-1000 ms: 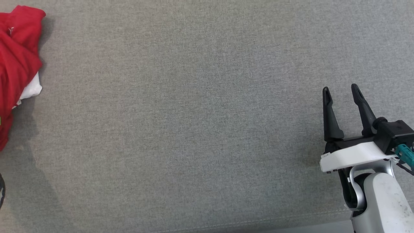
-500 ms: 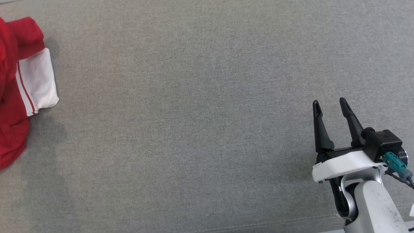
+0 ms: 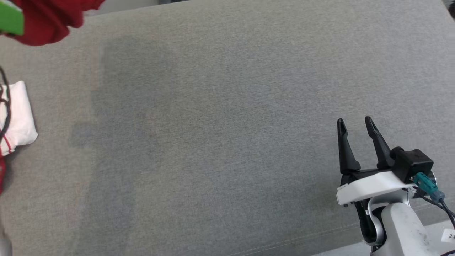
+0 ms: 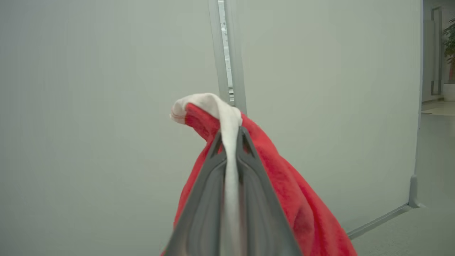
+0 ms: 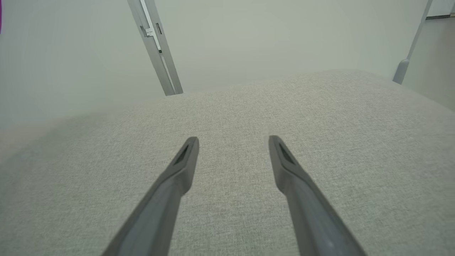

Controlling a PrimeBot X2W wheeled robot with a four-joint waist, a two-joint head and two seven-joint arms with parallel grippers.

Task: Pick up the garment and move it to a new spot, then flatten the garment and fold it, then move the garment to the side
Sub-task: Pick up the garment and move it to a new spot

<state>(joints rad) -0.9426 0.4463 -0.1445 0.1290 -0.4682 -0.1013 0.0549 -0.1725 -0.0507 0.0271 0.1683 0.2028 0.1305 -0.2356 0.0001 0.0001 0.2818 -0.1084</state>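
Since our left claw point(image 4: 231, 138) pinches the garment point(image 4: 284, 185) only by a thin white fold above the left edge of the cushion point(image 3: 227, 142), we fear it slipping free while our right claw point(image 3: 354, 121) stands open and empty.

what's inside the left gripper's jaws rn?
A white band of the red garment, pinched in the shut left gripper. Red cloth drapes behind its fingers, which cover how far in the band runs.
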